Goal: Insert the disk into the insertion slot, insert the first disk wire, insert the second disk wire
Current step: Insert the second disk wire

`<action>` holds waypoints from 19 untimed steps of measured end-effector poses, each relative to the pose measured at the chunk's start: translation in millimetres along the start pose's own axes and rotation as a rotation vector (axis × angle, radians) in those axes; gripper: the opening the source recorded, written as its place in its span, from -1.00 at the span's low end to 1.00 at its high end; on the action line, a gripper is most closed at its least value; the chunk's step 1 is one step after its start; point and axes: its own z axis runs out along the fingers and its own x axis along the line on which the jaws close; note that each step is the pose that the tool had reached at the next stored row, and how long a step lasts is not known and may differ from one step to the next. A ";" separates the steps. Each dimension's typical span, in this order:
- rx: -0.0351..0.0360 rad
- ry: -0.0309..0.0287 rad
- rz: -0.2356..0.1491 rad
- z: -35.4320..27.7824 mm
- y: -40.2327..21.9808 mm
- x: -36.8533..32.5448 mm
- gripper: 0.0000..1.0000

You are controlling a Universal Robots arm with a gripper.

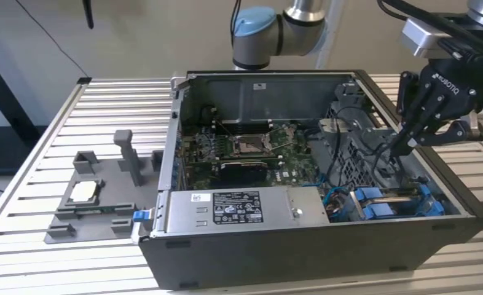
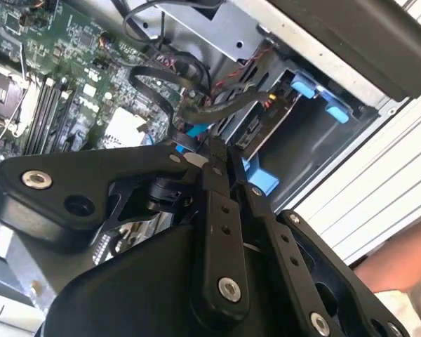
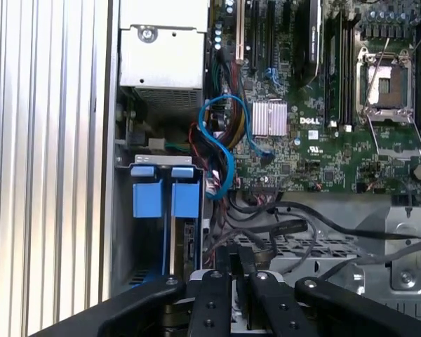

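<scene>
The disk's bright blue carrier sits down in the insertion slot, at the front corner of the open computer case on the exterior view's right. Its blue tabs also show in the second wrist view. My gripper hangs inside the case just above the drive cage, with its fingers pressed together. Loose black wires lie right at the fingertips. I cannot tell whether one is pinched. A blue cable loops from the motherboard toward the disk.
A silver power-supply box fills the case's front. The motherboard lies behind it. A grey fixture holding a chip stands on the slatted table. A person's arm is beside the case.
</scene>
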 end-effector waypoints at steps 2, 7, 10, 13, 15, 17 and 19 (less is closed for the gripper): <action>0.0048 0.0017 0.000 0.5 5.2 0.0 -0.68; 0.0394 0.0185 -0.001 1.9 16.8 0.0 -0.68; 0.0705 0.0294 -0.001 2.6 22.8 0.0 -0.68; 0.1129 0.0365 -0.003 3.4 28.1 0.0 -0.68; 0.1407 0.0414 -0.004 4.0 31.4 0.1 -0.68; 0.1619 0.0462 -0.004 4.5 33.6 0.1 -0.68; 0.1754 0.0510 -0.005 5.3 34.7 0.1 -0.68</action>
